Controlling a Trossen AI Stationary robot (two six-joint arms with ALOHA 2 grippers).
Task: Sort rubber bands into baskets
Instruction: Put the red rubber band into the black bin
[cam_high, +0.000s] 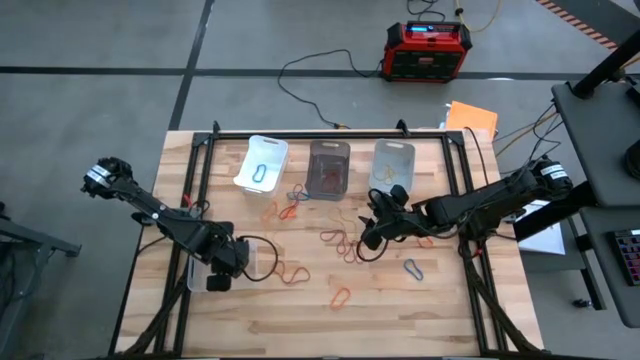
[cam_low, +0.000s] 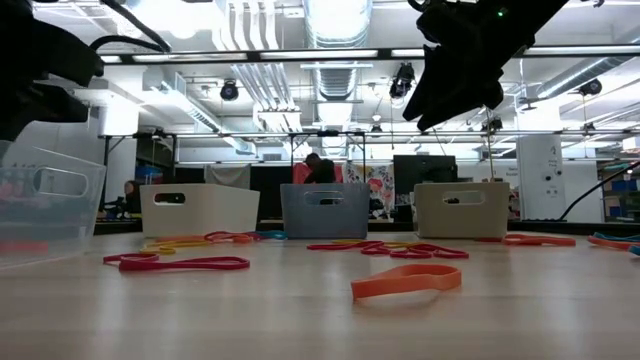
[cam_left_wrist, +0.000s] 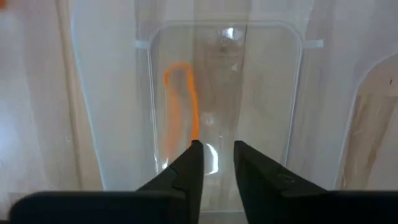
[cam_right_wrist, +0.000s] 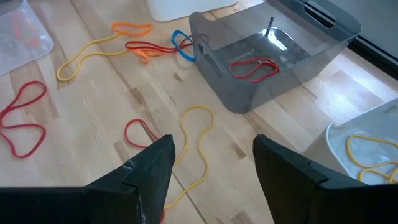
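A wooden surface (cam_high: 400, 320) is strewn with rubber bands (cam_high: 340, 245), with three baskets (cam_high: 329, 168) lined along its far edge. The left gripper (cam_left_wrist: 217, 155) is held over a clear basket (cam_left_wrist: 112, 93) near the left edge, fingers slightly parted above an orange band (cam_left_wrist: 180, 106) lying inside. The right gripper (cam_right_wrist: 211, 162) is poised, fingers spread wide, above a yellow band (cam_right_wrist: 196, 140). A neighbouring red band (cam_right_wrist: 140, 132) could be pinched along with it, given their overlap.

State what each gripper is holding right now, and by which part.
Nothing is held. The left gripper hangs over the clear basket, fingers slightly parted, with an orange band lying loose inside. The right gripper is open above the table.
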